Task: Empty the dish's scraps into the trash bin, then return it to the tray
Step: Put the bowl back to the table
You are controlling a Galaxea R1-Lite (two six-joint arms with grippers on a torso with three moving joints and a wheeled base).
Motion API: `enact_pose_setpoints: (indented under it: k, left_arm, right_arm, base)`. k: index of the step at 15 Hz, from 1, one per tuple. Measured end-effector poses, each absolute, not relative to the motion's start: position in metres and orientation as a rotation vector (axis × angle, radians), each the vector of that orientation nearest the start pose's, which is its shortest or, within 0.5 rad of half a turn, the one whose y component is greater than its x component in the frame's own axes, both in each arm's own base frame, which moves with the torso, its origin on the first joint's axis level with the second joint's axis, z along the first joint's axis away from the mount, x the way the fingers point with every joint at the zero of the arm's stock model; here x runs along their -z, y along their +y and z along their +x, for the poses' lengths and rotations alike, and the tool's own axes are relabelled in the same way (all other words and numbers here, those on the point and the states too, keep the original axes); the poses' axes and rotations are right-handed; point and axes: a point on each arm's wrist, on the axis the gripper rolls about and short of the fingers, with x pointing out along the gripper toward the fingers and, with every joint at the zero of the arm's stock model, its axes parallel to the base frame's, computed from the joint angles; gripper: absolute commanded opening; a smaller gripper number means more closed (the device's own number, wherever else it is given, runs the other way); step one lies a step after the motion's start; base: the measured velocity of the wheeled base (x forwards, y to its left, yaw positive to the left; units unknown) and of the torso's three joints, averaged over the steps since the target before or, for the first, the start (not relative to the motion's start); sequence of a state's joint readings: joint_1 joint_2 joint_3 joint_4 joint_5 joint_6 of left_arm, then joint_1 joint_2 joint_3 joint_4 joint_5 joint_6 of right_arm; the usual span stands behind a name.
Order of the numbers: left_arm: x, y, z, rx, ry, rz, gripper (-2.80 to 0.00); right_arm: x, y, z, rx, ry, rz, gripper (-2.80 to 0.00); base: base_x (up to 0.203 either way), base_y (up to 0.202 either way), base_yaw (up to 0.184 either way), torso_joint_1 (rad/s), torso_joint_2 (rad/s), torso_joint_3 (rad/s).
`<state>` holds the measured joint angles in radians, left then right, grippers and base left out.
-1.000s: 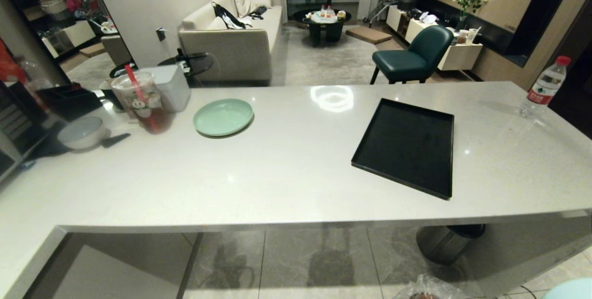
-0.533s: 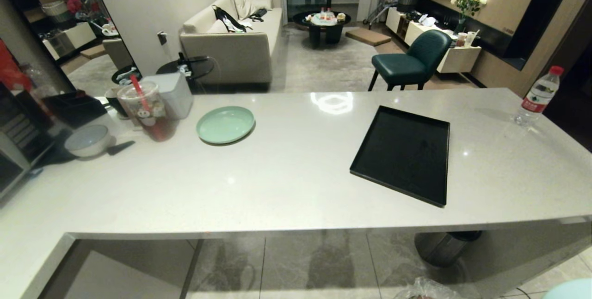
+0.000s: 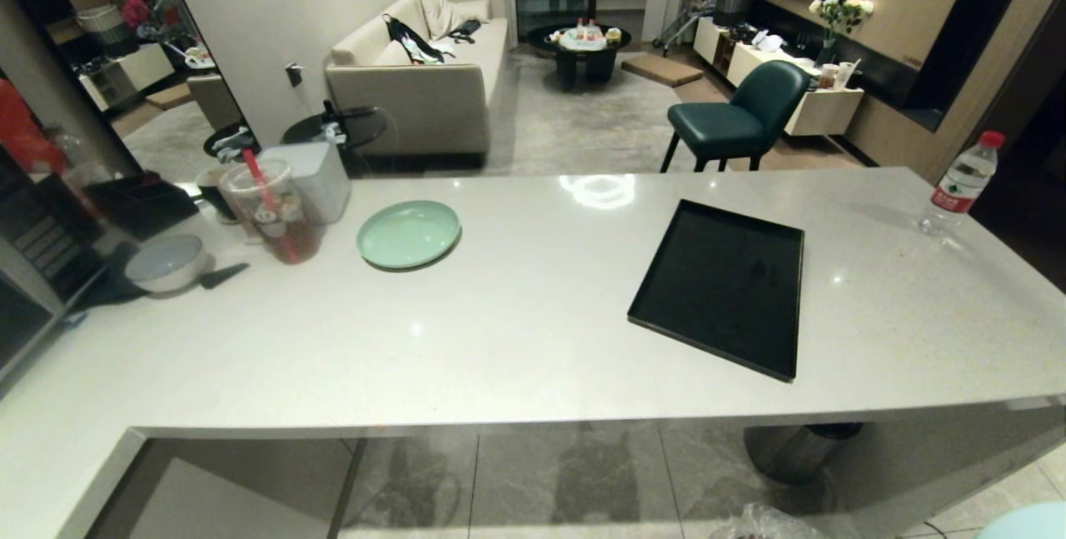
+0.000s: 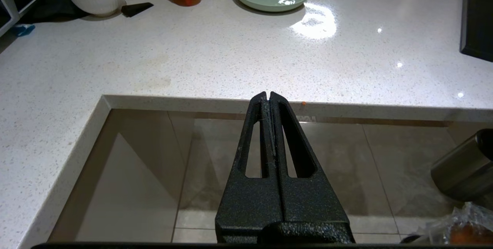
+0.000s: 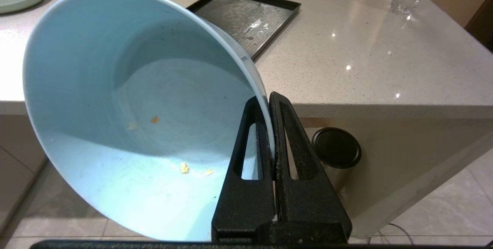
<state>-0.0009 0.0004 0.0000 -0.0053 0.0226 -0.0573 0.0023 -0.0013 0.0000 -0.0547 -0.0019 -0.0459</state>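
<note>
Right wrist view shows the dish point(image 5: 127, 118) pinched by its rim in the right gripper point(image 5: 271, 101), whose jaws are closed tight on the thin wall, one finger inside and one outside. The pale blue bowl is tipped on its side and is nearly clean; only a few crumbs of the scraps point(image 5: 184, 168), one orange fleck and some pale bits, cling to its inner wall. It hangs in front of and higher than the counter point(image 3: 533, 322) edge, over the floor, not yet above the tray point(image 3: 720, 285).

Judging by the almost empty bowl, the dumping looks done and the return is the step in hand. To do it well, the bowl should be kept clear of the counter edge as it travels forward, turned level, and lowered until its base rests flat on the black tray inside the raised rim before the jaws release. A rim pinch lets a smooth bowl swivel, so a slow carry would be safer.

The trash bin point(image 3: 762, 522), with its crinkled clear bag, shows at the bottom edge of the head view. The left gripper point(image 4: 269, 96) hangs idle before the counter edge, its fingers pressed together on nothing.

A water bottle point(image 3: 958, 185) at the far right of the counter carries a red and white label; its writing is too small to read.
</note>
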Motion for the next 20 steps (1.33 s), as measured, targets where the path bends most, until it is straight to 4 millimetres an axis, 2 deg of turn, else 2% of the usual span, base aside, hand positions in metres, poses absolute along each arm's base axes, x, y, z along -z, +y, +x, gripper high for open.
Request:
enact_pose_setpoints:
  k: [14, 20]
  left_arm:
    - [-0.0760, 0.0005, -0.0228, -0.022, -0.006, -0.057, -2.80]
    - [-0.0761, 0.0005, -0.0228, -0.022, -0.006, -0.058, -2.80]
  right_arm:
    - [-0.0813, -0.0006, -0.0231, 0.021, -0.059, 0.050, -2.80]
    - [-0.0826, -0.0005, -0.0238, 0.020, -0.055, -0.027, -2.80]
  base:
    - [0.000, 0.000, 0.000, 0.000, 0.00, 0.000]
    - [0.000, 0.000, 0.000, 0.000, 0.00, 0.000]
